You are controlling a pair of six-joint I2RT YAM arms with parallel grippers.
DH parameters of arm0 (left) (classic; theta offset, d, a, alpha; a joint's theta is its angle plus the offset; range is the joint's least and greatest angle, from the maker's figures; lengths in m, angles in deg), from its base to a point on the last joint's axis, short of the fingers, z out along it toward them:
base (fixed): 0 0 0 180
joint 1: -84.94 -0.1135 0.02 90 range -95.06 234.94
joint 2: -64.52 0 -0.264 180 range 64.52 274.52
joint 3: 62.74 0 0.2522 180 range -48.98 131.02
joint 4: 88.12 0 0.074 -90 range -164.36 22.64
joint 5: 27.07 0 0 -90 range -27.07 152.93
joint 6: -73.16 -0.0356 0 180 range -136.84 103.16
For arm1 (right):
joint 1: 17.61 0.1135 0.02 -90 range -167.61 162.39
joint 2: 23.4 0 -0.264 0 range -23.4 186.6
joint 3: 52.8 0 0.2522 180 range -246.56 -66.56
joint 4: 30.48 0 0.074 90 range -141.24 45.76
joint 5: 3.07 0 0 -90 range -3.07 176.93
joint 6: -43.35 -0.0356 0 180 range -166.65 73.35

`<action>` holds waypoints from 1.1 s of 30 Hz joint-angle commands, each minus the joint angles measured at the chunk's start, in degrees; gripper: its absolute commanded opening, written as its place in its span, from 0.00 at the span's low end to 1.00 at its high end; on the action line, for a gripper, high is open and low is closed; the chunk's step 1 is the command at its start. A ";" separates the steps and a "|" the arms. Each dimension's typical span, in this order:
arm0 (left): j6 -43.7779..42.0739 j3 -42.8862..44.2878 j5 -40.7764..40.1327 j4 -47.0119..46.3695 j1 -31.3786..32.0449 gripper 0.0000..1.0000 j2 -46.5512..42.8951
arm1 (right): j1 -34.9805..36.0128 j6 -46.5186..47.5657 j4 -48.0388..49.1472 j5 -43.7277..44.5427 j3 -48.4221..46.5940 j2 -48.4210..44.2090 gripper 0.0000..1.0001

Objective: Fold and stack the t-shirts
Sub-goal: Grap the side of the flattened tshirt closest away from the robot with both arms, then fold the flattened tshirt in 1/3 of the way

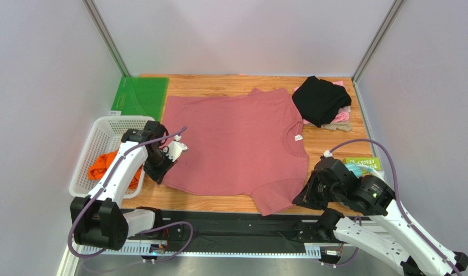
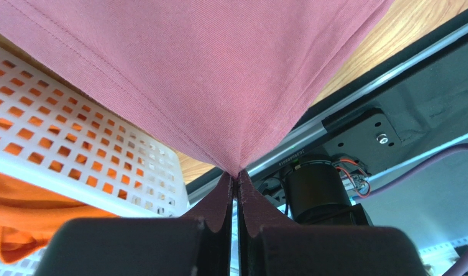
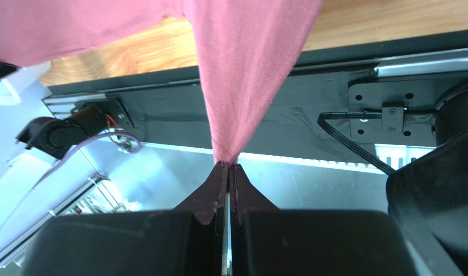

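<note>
A large dusty-rose t-shirt (image 1: 236,144) lies spread on the wooden table, its white neck label (image 1: 298,137) toward the right. My left gripper (image 1: 160,172) is shut on the shirt's near-left hem corner, and the cloth (image 2: 219,75) rises from the pinched tips (image 2: 237,179). My right gripper (image 1: 304,198) is shut on the near sleeve, whose fabric (image 3: 247,75) hangs taut from the tips (image 3: 228,167). A black t-shirt (image 1: 321,100) sits on pale pink cloth (image 1: 341,116) at the back right. An orange t-shirt (image 1: 103,165) lies in the basket.
A white mesh basket (image 1: 98,135) stands at the left edge, right beside my left gripper. A green mat (image 1: 139,96) lies at the back left. A green book (image 1: 365,165) sits by the right arm. The black base rail (image 1: 230,227) runs along the near edge.
</note>
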 commanded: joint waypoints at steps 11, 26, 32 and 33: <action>0.15 23.96 -0.57 -4.90 -0.08 0.00 21.45 | -7.89 12.91 2.79 18.70 -18.36 18.51 0.00; -0.46 36.92 -6.98 -7.09 -1.31 0.00 40.62 | -31.82 25.14 27.40 7.53 -18.09 33.88 0.00; -0.38 38.59 -8.92 -8.24 -1.92 0.00 43.96 | -32.70 27.86 34.01 3.94 -26.08 50.22 0.00; -0.29 38.94 -9.10 -8.32 -2.01 0.00 44.40 | -32.70 28.30 34.70 4.09 -29.58 52.24 0.00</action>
